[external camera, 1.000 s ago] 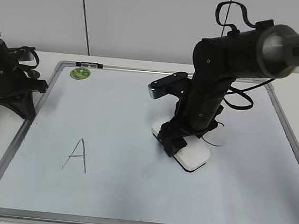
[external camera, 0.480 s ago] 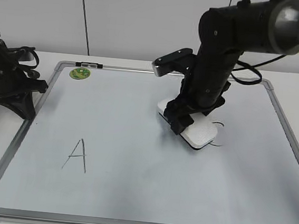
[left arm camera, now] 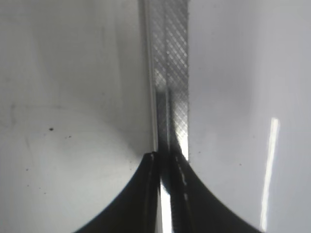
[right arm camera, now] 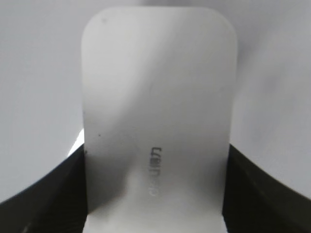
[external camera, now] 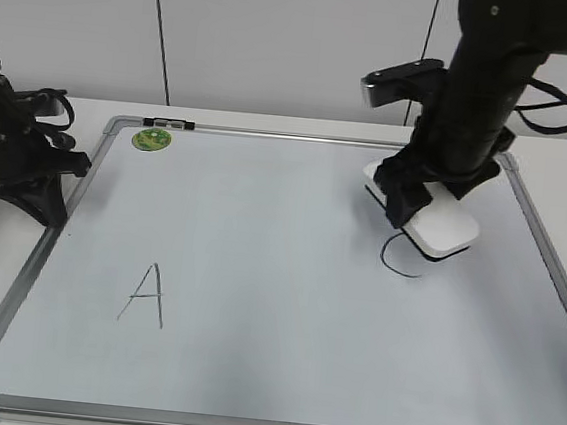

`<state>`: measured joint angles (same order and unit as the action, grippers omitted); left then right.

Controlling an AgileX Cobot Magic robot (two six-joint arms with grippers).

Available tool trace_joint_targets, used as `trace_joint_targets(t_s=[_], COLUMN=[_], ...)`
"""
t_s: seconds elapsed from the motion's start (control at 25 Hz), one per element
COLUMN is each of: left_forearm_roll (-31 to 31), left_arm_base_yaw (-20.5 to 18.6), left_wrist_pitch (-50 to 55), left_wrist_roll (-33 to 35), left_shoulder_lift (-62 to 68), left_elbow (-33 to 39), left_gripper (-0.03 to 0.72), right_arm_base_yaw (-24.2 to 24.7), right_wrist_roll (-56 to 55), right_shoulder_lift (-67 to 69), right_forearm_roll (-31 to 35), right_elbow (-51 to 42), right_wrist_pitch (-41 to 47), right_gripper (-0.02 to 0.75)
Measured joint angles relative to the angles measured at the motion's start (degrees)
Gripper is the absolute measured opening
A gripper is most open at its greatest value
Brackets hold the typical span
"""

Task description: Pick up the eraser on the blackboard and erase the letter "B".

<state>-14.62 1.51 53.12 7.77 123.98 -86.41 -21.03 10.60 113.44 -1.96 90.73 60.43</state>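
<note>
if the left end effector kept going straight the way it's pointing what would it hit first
Probably the blackboard's grey metal frame. In the left wrist view the left end effector, apparently shut, points along that frame strip, with white surface on both sides. Depth is unclear, so it may skim above rather than touch.

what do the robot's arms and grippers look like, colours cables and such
Both arms are matte black. The right arm has a thick rounded body, loose black cables looping beside it, and a grey-faced black camera block sticking out sideways. The left arm is angular black with a black cable loop behind. No sleeves or readable markings.
</note>
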Motion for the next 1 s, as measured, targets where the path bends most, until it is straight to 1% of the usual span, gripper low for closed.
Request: trace_joint_targets(t_s=[0.16,0.36,0.48,0.72,1.0], left_forearm_roll=[0.0,0.0,0.0,0.0,0.0], left_arm_base_yaw=[0.0,0.0,0.0,0.0,0.0], left_wrist_pitch=[0.0,0.0,0.0,0.0,0.0], left_wrist_roll=[0.0,0.0,0.0,0.0,0.0], left_shoulder_lift=[0.0,0.0,0.0,0.0,0.0], left_elbow=[0.0,0.0,0.0,0.0,0.0], left_gripper=[0.027,0.027,0.027,0.027,0.027], right_arm_base_yaw=[6.7,14.7,18.8,21.9,22.3], right_wrist_roll=[-1.8,-2.3,-2.5,-2.8,-2.8], right_shoulder_lift=[0.0,0.0,0.0,1.0,4.4], right_forearm_roll=[0.9,5.5,6.7,7.3,7.2], right_elbow=[0.0,0.0,0.0,0.0,0.0], right_wrist_pitch=[0.6,0.6,0.6,0.6,0.6], right_gripper=[0.529,0.529,0.529,0.529,0.529])
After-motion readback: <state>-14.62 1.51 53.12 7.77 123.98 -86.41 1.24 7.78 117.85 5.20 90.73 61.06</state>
